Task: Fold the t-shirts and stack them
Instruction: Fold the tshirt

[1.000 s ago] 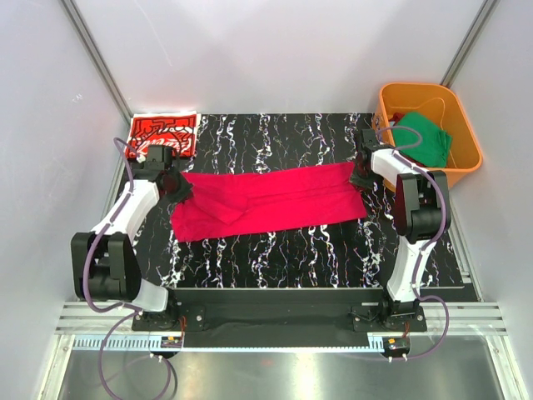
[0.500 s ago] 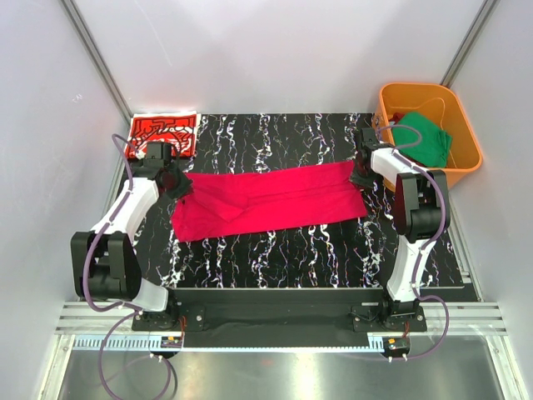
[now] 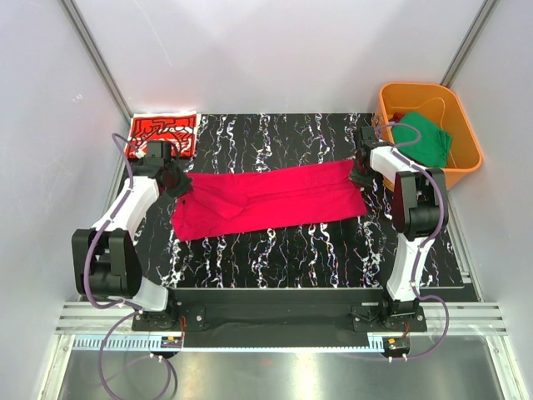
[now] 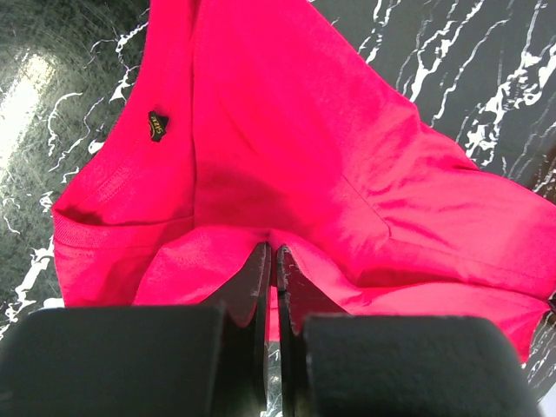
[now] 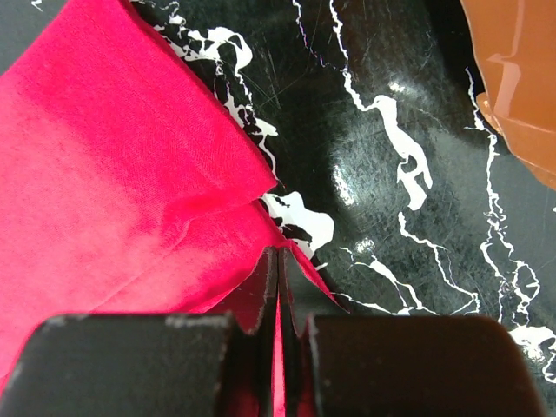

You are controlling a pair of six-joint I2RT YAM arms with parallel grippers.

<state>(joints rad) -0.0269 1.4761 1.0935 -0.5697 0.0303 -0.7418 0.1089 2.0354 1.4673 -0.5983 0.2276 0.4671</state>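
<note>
You have the crimson tee (image 3: 275, 198) spread across the marbled table (image 3: 283, 142) — your left gripper (image 4: 271, 254) pinches its left end, your right gripper (image 5: 278, 258) its right corner, both clamped tight on cloth.

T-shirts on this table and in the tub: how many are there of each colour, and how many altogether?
Plain crimson t-shirt: 1
Red t-shirt with white print: 1
Green t-shirt: 1
Total: 3 t-shirts; a sliver of red under the green one in the orange tub is too hidden to count.
</note>
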